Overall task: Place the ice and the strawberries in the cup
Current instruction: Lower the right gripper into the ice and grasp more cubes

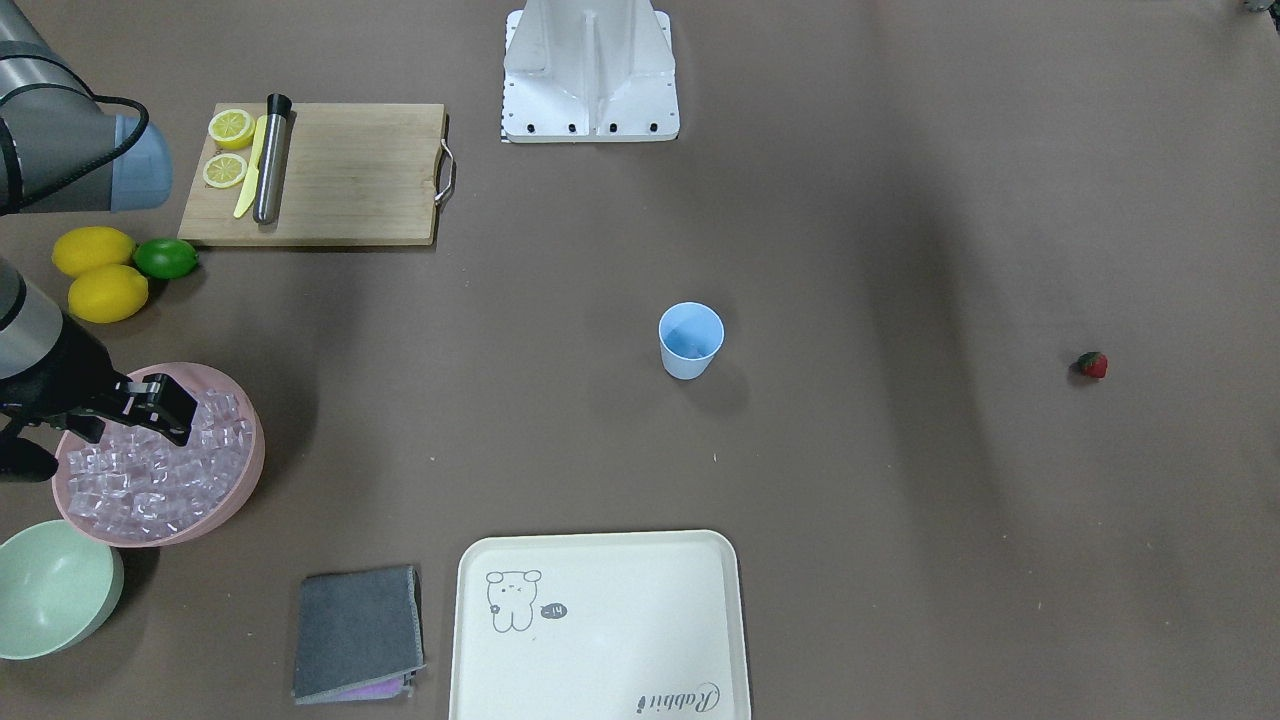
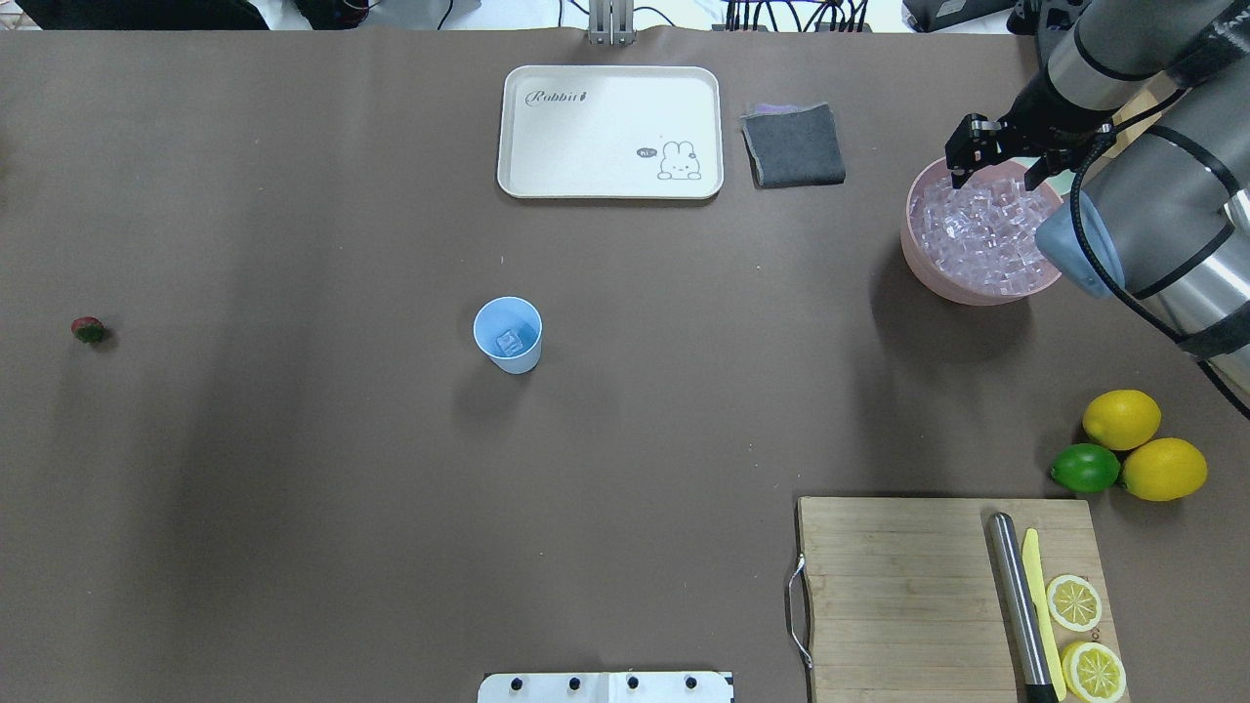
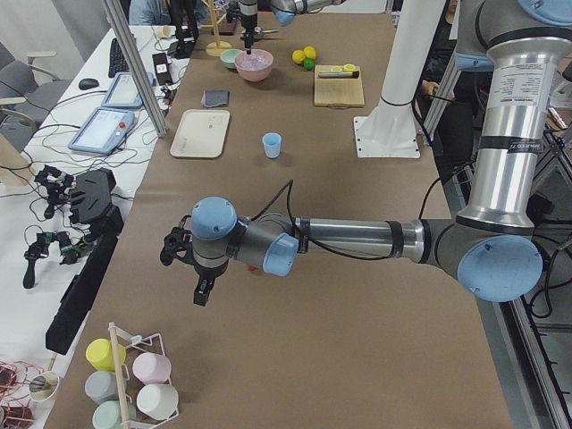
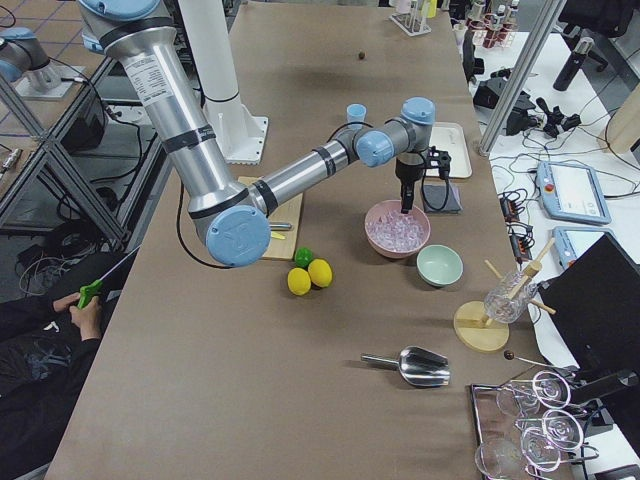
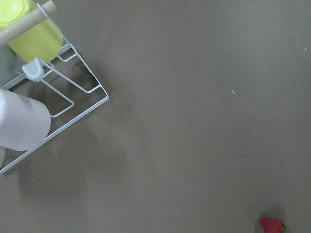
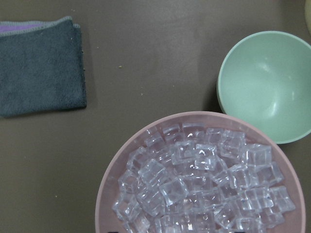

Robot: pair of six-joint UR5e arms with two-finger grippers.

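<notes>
The light-blue cup (image 2: 508, 334) stands upright mid-table, also in the front view (image 1: 690, 340), with one clear cube in it. The ice (image 2: 981, 234) fills a pink bowl (image 2: 937, 278); the right wrist view shows the cubes (image 6: 194, 184) from close above. My right gripper (image 2: 994, 171) hangs open just over the bowl's far side (image 1: 165, 410). The strawberry (image 2: 88, 330) lies alone at the table's far left end, and at the bottom edge of the left wrist view (image 5: 272, 225). My left gripper (image 3: 200, 297) hangs above that end; I cannot tell whether it is open.
A pale green bowl (image 1: 50, 590) sits beside the pink bowl, a grey cloth (image 1: 358, 632) and white tray (image 1: 600, 625) beyond. Two lemons (image 2: 1143, 444), a lime (image 2: 1084, 469) and a cutting board (image 2: 908, 586) with knife and lemon slices lie near the robot. A wire cup rack (image 5: 48, 97) stands near the left gripper.
</notes>
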